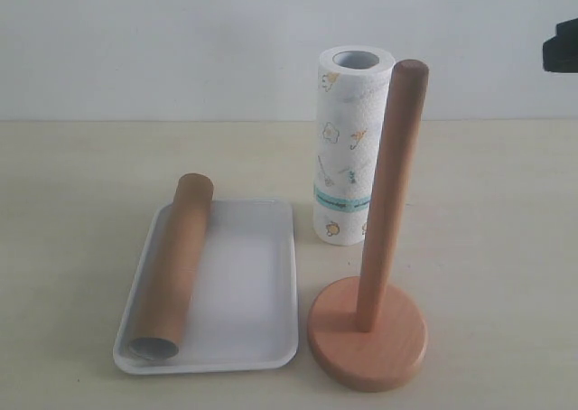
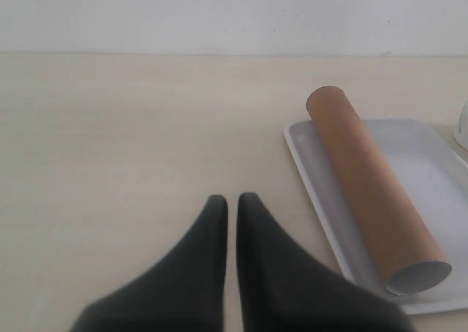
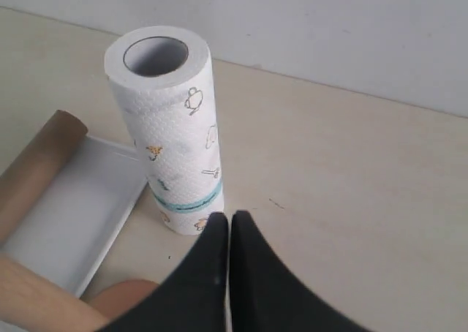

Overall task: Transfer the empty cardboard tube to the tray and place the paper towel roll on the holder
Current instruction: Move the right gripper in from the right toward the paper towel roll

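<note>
The brown cardboard tube [image 1: 174, 264] lies lengthwise along the left side of the white tray [image 1: 248, 284]; the left wrist view shows the tube [image 2: 373, 189] and the tray [image 2: 431, 156] too. The paper towel roll [image 1: 348, 144] stands upright on the table behind the wooden holder [image 1: 384, 238], whose post is bare. My left gripper [image 2: 229, 199] is shut and empty over bare table, apart from the tray. My right gripper [image 3: 229, 216] is shut and empty, high above the table. Only the right pair of fingers shows in the exterior view.
A dark part of an arm [image 1: 562, 47] shows at the upper right edge of the exterior view. A pale wall runs behind the beige table [image 1: 506, 211]. The holder's base [image 3: 124, 297] sits well below my right gripper.
</note>
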Motion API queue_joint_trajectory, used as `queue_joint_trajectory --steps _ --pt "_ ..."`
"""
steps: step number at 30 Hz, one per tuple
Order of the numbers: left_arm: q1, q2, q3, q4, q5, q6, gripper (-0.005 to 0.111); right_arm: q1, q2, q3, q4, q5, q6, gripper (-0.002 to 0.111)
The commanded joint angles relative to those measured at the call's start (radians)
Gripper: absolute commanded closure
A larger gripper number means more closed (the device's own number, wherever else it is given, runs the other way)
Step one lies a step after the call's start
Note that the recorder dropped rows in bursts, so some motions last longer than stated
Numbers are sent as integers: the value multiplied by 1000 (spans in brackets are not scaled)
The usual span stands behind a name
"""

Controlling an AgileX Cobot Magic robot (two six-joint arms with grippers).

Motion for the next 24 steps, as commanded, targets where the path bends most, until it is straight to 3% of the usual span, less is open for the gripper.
queue_joint_trajectory --steps 1,7,10,18,24 --pt "3 -4 3 2 2 2 103 -3 80 -7 95 -11 -115 109" --pt "3 -4 3 2 2 2 103 -8 154 -34 180 -3 -220 109" --pt "3 -4 3 2 2 2 103 -57 186 -47 236 41 -279 109" --pt "3 -4 3 2 2 2 103 -277 253 -47 433 246 -528 109" --pt "3 -4 3 2 2 2 103 -427 385 -47 679 519 -832 109"
